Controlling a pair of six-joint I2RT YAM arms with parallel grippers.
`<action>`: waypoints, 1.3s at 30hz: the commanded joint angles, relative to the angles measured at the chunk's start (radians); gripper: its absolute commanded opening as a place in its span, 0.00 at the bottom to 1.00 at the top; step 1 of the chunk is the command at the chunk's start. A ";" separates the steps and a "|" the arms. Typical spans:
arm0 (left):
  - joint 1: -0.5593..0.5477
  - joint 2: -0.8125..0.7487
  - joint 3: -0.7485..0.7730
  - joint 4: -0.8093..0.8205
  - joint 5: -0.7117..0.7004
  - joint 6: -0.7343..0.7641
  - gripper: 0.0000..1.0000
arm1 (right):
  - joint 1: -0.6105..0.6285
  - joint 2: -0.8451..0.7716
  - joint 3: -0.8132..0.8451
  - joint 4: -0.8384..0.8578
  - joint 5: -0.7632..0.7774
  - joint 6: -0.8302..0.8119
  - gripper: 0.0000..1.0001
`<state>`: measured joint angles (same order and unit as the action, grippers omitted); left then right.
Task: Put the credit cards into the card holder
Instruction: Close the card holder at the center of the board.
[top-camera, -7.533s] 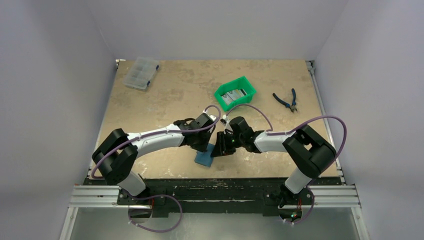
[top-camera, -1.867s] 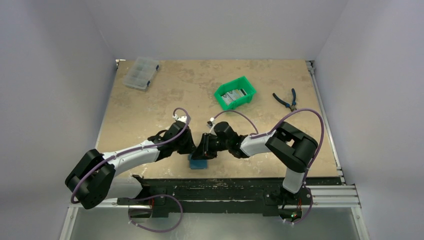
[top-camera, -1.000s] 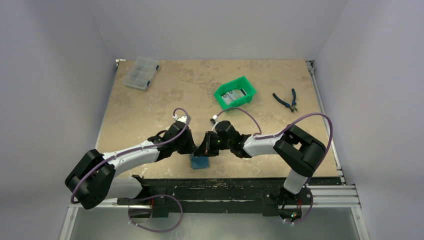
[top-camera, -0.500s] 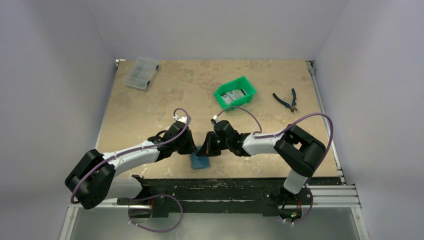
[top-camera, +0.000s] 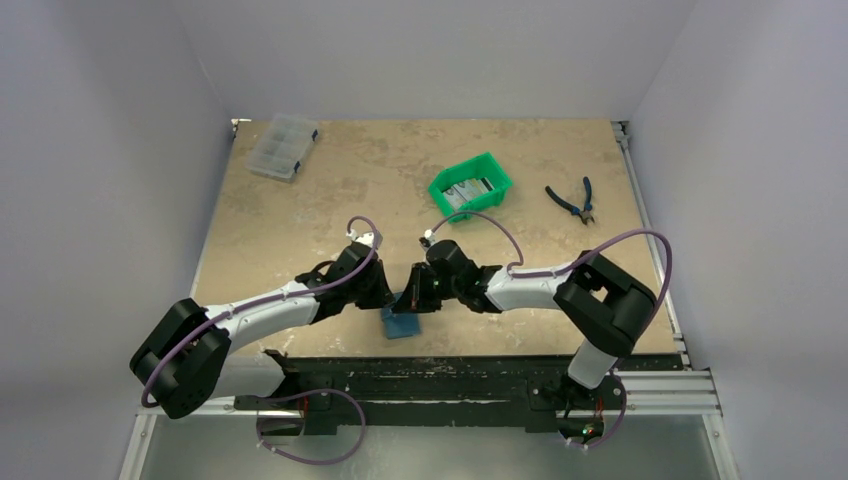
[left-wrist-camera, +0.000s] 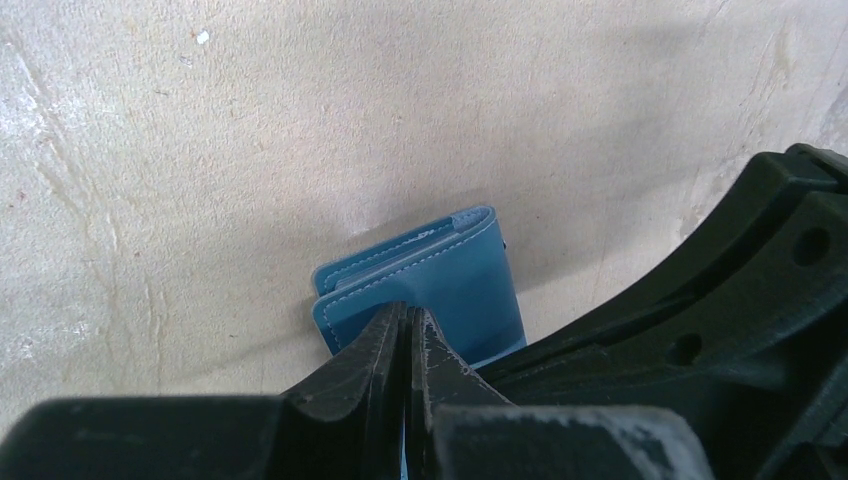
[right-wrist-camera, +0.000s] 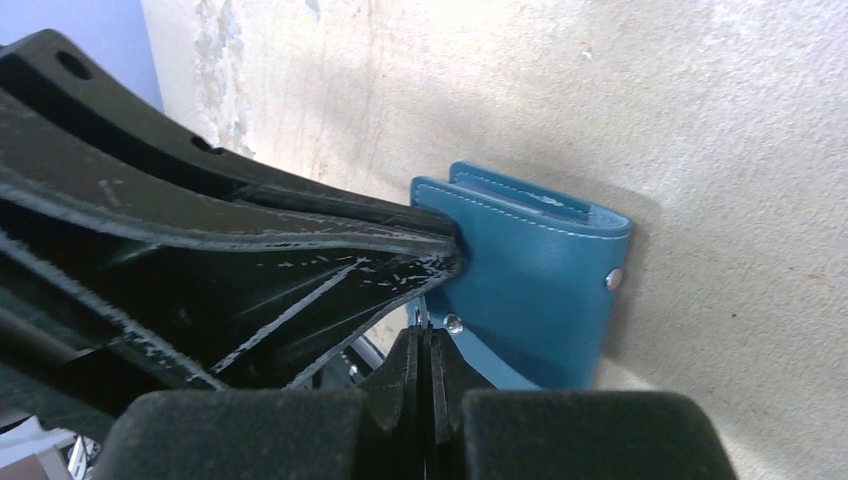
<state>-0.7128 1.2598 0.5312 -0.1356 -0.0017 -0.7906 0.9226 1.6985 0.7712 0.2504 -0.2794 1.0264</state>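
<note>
The teal-blue card holder (top-camera: 402, 324) lies near the table's front edge, between my two grippers. In the left wrist view my left gripper (left-wrist-camera: 408, 310) is shut, with a thin blue edge of the card holder (left-wrist-camera: 450, 275) between its fingers. In the right wrist view my right gripper (right-wrist-camera: 428, 332) is shut on a flap of the card holder (right-wrist-camera: 530, 290), just below a silver snap stud (right-wrist-camera: 453, 322). The holder is partly unfolded. From above, the left gripper (top-camera: 388, 298) and right gripper (top-camera: 410, 302) meet tip to tip. Grey credit cards (top-camera: 467, 190) lie in the green bin.
The green bin (top-camera: 497, 178) stands behind the grippers, right of centre. Blue-handled pliers (top-camera: 572, 200) lie at the right. A clear compartment box (top-camera: 283, 145) sits at the back left corner. The table's front edge runs just below the holder.
Over the last second nearly nothing has moved. Since 7.5 s ago the left arm has swung lower and leftward, and both grippers and the holder have shifted slightly left.
</note>
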 joint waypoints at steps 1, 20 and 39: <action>0.007 0.001 -0.006 -0.036 0.019 0.027 0.00 | 0.004 -0.049 0.013 0.001 0.007 -0.019 0.00; 0.009 0.010 -0.001 -0.035 0.028 0.031 0.00 | 0.006 -0.037 -0.009 -0.069 0.007 -0.007 0.00; 0.011 0.009 0.002 -0.043 0.033 0.037 0.00 | 0.008 0.018 0.032 -0.156 0.025 -0.018 0.00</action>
<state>-0.7071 1.2617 0.5312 -0.1387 0.0277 -0.7811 0.9249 1.6844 0.7689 0.1680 -0.2779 1.0275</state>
